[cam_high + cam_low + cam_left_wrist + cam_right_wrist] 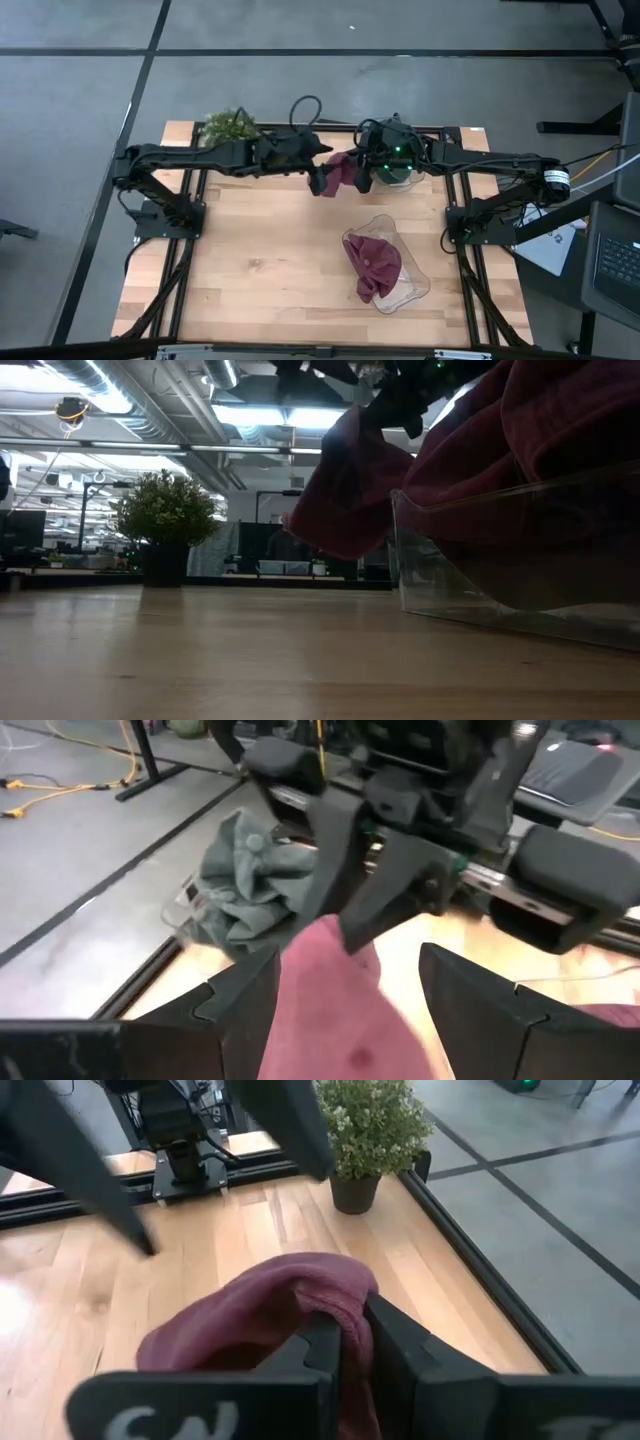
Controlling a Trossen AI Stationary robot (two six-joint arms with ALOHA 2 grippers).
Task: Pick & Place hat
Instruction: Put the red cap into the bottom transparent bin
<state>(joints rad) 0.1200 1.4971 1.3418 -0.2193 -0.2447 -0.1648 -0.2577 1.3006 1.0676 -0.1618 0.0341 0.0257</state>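
My right jaws (345, 1342) pinch the maroon knit hat (262, 1302) near the surface's far edge — left jaws (345, 995) apart; close them squarely on cloth.

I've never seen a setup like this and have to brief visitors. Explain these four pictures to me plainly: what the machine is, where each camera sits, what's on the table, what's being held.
This is a two-armed robot at a wooden table. One camera looks straight down, one sits at table-top level, and one rides on each wrist.

On the table are a small potted plant at the far edge and a clear plastic tray with a maroon hat in it. A grey hat lies near the far side.

The right gripper has its fingers shut on a second maroon hat, holding it above the table. The left gripper faces it with fingers open on either side of the cloth.
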